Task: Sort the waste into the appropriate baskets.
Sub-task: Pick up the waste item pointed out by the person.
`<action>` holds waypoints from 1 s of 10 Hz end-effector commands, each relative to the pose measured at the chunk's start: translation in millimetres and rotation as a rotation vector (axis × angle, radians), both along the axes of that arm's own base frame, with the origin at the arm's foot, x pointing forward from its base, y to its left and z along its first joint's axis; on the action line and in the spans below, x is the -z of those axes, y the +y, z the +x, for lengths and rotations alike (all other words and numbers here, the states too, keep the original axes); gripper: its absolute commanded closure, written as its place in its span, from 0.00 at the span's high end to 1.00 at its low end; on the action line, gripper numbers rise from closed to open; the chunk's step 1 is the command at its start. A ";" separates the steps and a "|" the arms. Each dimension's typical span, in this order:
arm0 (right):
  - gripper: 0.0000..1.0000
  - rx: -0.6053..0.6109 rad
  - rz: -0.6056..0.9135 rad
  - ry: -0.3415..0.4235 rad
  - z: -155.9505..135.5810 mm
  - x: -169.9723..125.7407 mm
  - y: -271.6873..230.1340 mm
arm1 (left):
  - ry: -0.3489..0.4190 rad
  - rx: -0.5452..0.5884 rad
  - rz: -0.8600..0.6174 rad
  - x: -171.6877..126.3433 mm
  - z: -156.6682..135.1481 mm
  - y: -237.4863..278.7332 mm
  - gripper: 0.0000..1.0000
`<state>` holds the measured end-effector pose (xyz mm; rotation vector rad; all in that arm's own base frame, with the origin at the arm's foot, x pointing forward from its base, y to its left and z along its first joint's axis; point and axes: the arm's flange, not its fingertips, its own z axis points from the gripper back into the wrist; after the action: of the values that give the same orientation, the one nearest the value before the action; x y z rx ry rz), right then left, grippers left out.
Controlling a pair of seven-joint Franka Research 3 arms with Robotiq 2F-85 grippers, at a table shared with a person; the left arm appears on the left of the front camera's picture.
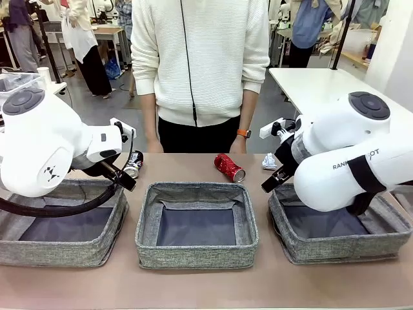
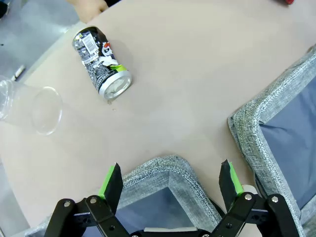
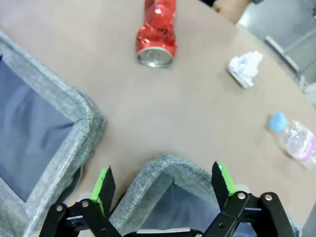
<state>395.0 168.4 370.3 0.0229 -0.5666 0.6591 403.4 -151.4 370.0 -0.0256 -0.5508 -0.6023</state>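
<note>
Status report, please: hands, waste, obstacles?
Left hand open, empty. Right hand open, empty. Crushed red metal can and black-and-silver can lying on brown table, unsorted. Nothing blocking them.

In the front view the left arm [image 1: 39, 142] is covering part of the black-and-silver can [image 1: 134, 165], and the right arm [image 1: 348, 161] is hiding the clear bottle and part of the right basket [image 1: 335, 248]. The wrist views' edges are cutting off the clear plastic cup [image 2: 34, 104] and the clear bottle [image 3: 295, 140].

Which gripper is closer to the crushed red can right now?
Right. The right gripper, open, hovers over a corner of the right basket, with the crushed red can just ahead. The left gripper, open, is over the left basket, farther away.
</note>
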 end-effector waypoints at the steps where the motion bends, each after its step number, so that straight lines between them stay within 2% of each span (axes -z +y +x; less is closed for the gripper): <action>1: 1.00 0.000 0.001 0.000 0.0 -0.2 0.0 | 0.000 0.000 0.000 0.0 0.0 0.1 1.00; 2: 1.00 0.000 0.000 0.000 0.0 0.0 0.0 | 0.000 0.000 0.000 0.0 0.0 0.0 1.00; 3: 1.00 0.108 0.047 -0.004 -18.2 -48.1 -2.4 | -0.037 -0.012 -0.010 -37.6 -17.4 8.2 1.00; 4: 1.00 0.147 0.056 -0.099 -62.0 -102.6 -15.8 | -0.062 -0.009 -0.061 -97.8 -60.5 26.4 1.00; 5: 1.00 0.140 0.084 -0.137 -106.5 -136.2 -33.3 | -0.145 -0.008 -0.097 -143.5 -115.0 43.2 1.00; 6: 1.00 0.128 0.108 -0.182 -151.1 -152.5 -50.4 | -0.252 0.001 -0.137 -166.7 -170.0 57.2 1.00; 7: 1.00 0.188 0.067 -0.300 -177.8 -148.2 -61.5 | -0.370 -0.128 -0.048 -159.6 -191.2 57.4 1.00; 8: 1.00 0.127 0.104 -0.146 -55.0 -152.0 -17.5 | -0.178 -0.007 -0.090 -158.2 -52.1 16.7 1.00; 9: 1.00 0.141 0.112 -0.220 -88.3 -196.7 -27.1 | -0.276 -0.035 -0.098 -209.8 -86.5 27.0 1.00; 10: 1.00 0.095 0.235 -0.109 -80.1 -185.6 -23.6 | -0.122 0.133 -0.233 -200.0 -79.4 18.1 1.00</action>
<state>300.9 141.5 565.4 0.0522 -0.7823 0.4901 310.5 -128.0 577.8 -0.0756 -0.8158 -0.5743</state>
